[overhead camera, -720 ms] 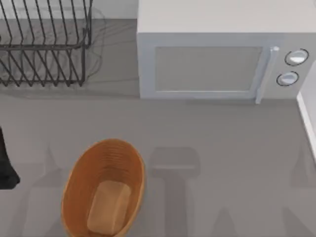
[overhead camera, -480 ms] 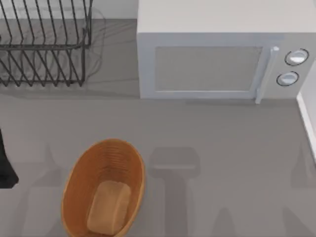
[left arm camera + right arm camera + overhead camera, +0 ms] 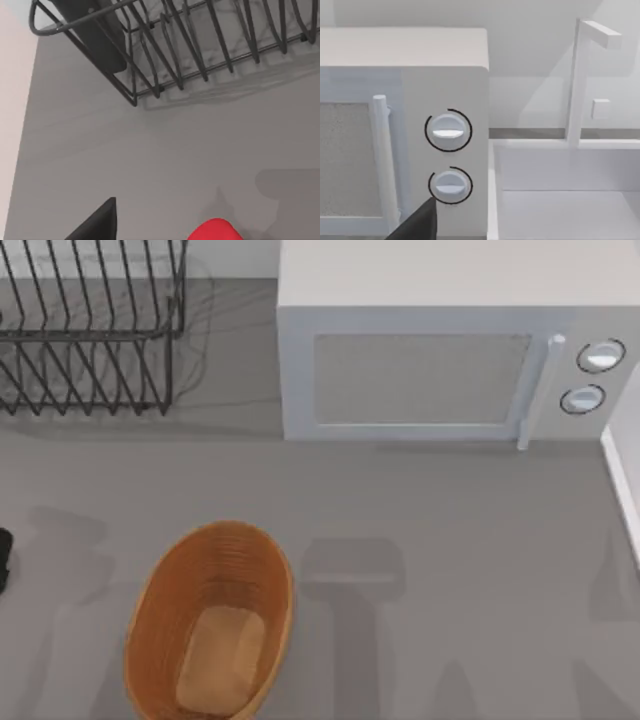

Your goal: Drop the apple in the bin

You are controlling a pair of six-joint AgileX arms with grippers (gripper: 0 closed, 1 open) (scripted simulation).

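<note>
Top view, going L to R. At the table's far left edge, about 9 o'clock, we see a bit of our left arm (image 3: 3,558), just a dark sliver. Wire dish rack (image 3: 90,330) sits at approx 10–11 o'clock, back-left corner. The bin (image 3: 212,623), an oval wicker basket, lies at approx 7 o'clock, well apart from the rack, w/ its tan bottom bare. Microwave (image 3: 450,350) takes up 12 to 2 o'clock, door handle and two knobs on its right side.

Left wrist view: the apple (image 3: 216,230) pokes in at the frame's edge as a red dome, right by a dark finger (image 3: 97,224) of our left gripper; we can't tell whether the finger touches it or whether the gripper grasps it. The grey table (image 3: 150,150) lies beyond, w/ the rack's corner farther off.

Right wrist view: a dark finger (image 3: 417,222) of our right gripper shows in front of the microwave's two knobs; we can't tell its state. A white sink and faucet (image 3: 580,75) stand just beside the microwave.
</note>
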